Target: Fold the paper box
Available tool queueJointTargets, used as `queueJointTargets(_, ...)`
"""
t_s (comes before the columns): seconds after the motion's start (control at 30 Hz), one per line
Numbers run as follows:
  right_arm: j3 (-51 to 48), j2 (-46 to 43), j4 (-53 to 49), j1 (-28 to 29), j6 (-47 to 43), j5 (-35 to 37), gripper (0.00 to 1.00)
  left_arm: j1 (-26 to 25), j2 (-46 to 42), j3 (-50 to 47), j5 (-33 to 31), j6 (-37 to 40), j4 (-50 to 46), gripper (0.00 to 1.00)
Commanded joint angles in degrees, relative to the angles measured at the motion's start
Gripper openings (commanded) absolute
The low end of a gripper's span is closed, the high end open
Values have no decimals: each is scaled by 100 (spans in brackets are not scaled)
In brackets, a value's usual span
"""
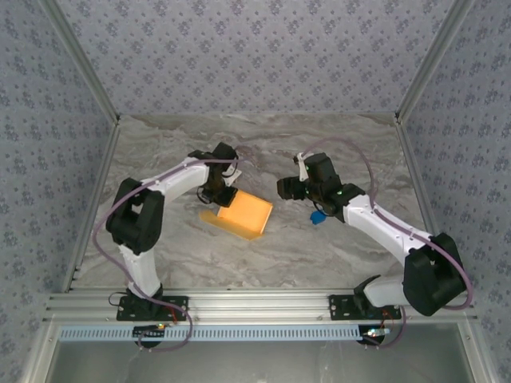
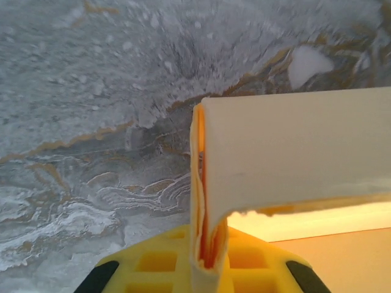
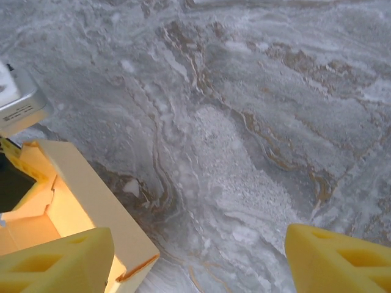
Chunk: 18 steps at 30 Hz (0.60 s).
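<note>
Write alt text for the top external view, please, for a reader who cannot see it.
On a grey marbled table, the left pincer is at the far left corner of a partly folded yellow-orange box. The right pincer hangs apart to the right of the box, near a small blue object.

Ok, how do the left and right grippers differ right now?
The left gripper is shut on the paper box, pinching an edge flap; the right gripper is open, holding nothing. The left touches the box; the right sits apart, beside it. Both have yellow fingers.
</note>
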Motion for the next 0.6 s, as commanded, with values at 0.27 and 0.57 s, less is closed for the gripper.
queueJointTargets(0.27,-396,-205,-92,-29,91,386,76,-11,1522,1841,-261,891,-2088,16)
queueJointTargets(0.57,-511,-213,-196,-53,73,546,76,-249,2482,2973,-859,954,-2573,20)
